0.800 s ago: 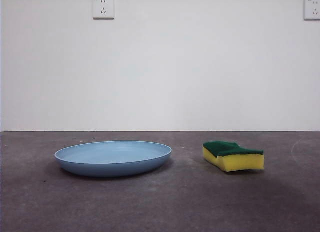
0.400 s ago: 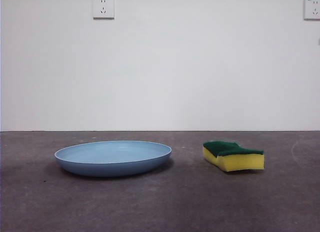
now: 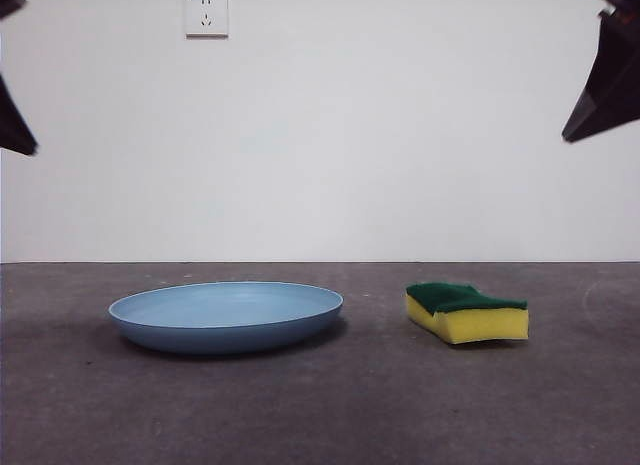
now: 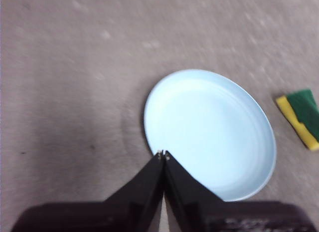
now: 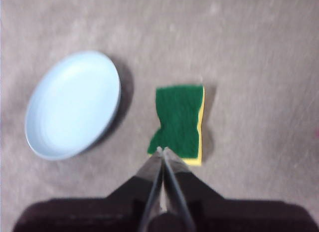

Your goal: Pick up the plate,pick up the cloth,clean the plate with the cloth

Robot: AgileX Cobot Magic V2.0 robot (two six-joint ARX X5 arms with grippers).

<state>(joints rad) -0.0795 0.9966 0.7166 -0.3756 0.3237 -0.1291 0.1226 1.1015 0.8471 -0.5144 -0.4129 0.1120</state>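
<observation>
Light-blue plate (image 3: pixel 226 316) sits flat on the grey table (image 3: pixel 320 415), open side up, round so no real long axis; front view shows it as a wide shallow oval, left of centre. Cloth (image 3: pixel 466 312) is a sponge, yellow foam under a dark green scouring layer, green side up, lying flat to the right of the plate, near it but apart, nothing touching. Its long axis runs roughly away from the right arm's camera, wavy long edges, yellow strip showing along one long side in the right wrist view. Left gripper (image 4: pixel 162 154) hangs in the air left of the plate, tips pressed together, holding nothing. Right gripper (image 5: pixel 162 150) hangs in the air right of the sponge, jaws likewise closed tight, empty. In the front view both arms show only as dark tips at the top corners, one at the left edge (image 3: pixel 14 125), one at the right (image 3: pixel 606 90), cut off by the frame. Left wrist view clips the sponge at its edge; both wrist pictures are soft and blurry, table texture smeared. White wall socket (image 3: pixel 206 14) high on the back wall.
</observation>
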